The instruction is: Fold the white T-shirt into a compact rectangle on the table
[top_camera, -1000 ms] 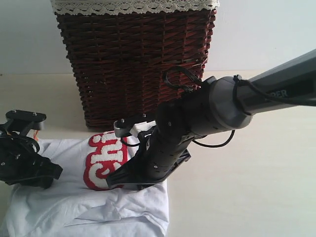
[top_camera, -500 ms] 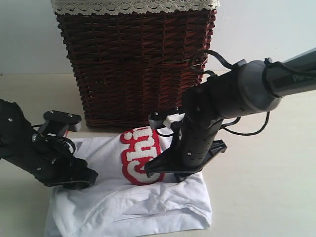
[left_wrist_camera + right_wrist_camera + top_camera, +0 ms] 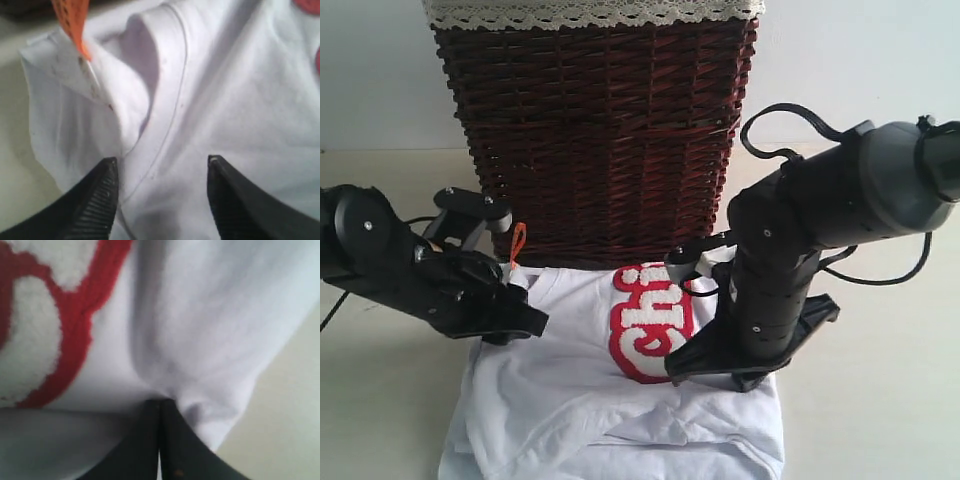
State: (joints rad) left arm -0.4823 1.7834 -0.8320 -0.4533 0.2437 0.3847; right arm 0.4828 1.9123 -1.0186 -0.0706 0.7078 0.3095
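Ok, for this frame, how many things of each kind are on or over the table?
T-shirts: 1, the white T-shirt
Baskets: 1, the wicker basket
Robot hands: 2, the left hand and the right hand
Total: 4

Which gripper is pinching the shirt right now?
The right gripper: it is shut on a pucker of the white T-shirt. The left gripper stands open, holding nothing.

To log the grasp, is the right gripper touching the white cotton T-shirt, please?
Touching: in the right wrist view the right gripper pinches a fold of the white cotton T-shirt.
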